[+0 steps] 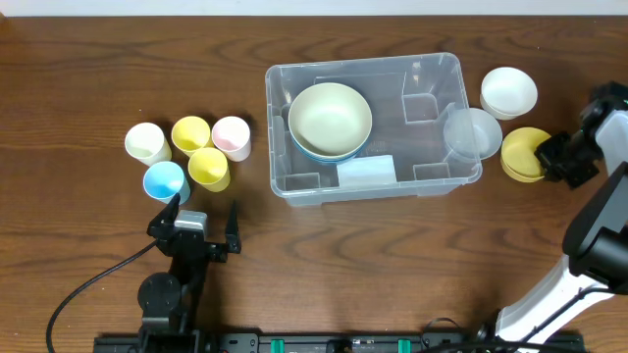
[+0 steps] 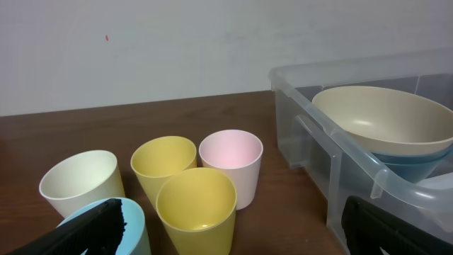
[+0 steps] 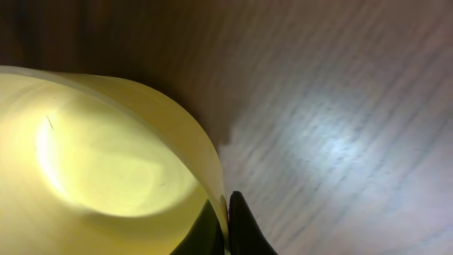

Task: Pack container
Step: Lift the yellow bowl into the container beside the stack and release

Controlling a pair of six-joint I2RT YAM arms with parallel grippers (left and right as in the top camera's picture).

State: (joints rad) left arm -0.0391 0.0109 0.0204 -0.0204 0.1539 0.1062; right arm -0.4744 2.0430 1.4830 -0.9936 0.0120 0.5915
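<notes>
The clear container (image 1: 280, 127) sits mid-table and holds a cream bowl (image 1: 330, 116) stacked on a blue bowl; it also shows in the left wrist view (image 2: 318, 142). A small translucent bowl (image 1: 471, 132) rests against its right side. My right gripper (image 1: 551, 162) is shut on the rim of the yellow bowl (image 1: 523, 154), with the rim pinched between the fingers (image 3: 226, 219). My left gripper (image 1: 201, 218) is open and empty, just in front of the cups. The cream cup (image 1: 145, 142), two yellow cups (image 1: 190, 132) (image 1: 209, 167), pink cup (image 1: 231, 135) and blue cup (image 1: 164, 180) stand at the left.
A white bowl (image 1: 508, 91) sits at the right, behind the yellow bowl. A pale label (image 1: 366, 171) lies on the container's floor. A black cable (image 1: 88, 284) runs from the left gripper at the front.
</notes>
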